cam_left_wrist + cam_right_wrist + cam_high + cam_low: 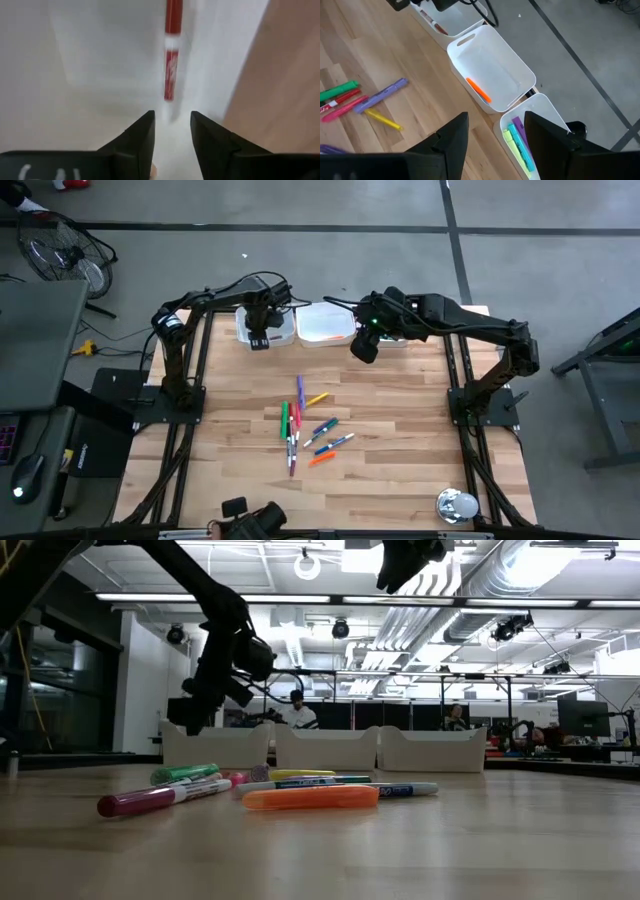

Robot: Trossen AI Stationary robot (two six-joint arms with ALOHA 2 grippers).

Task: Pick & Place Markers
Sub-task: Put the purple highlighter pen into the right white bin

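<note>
**Left arm over its tray, loose markers waiting mid-table**

Nearest the front edge of the tabletop (400, 490), the loose markers (305, 430) lie in a cluster around the middle of the table: green, red, pink, purple, yellow, blue and orange, most with their long axes running roughly front to back or slightly slanted.

Farther back, three white trays stand in a row along the far edge. The left gripper (262, 340) hangs over the left tray (283, 335), fingers slightly parted and empty; a red marker (171, 50) lies on the tray floor just ahead of the fingertips, its length in line with the gap between them. It looks already released.

The right gripper (363, 347) hovers high near the middle tray (492, 67), jaws partly open and empty. That tray holds an orange marker (479, 90); the right tray (545, 112) holds green, teal and purple ones.

The cluster sits between both arms, toward the front from each gripper; the left one is nearer.
</note>
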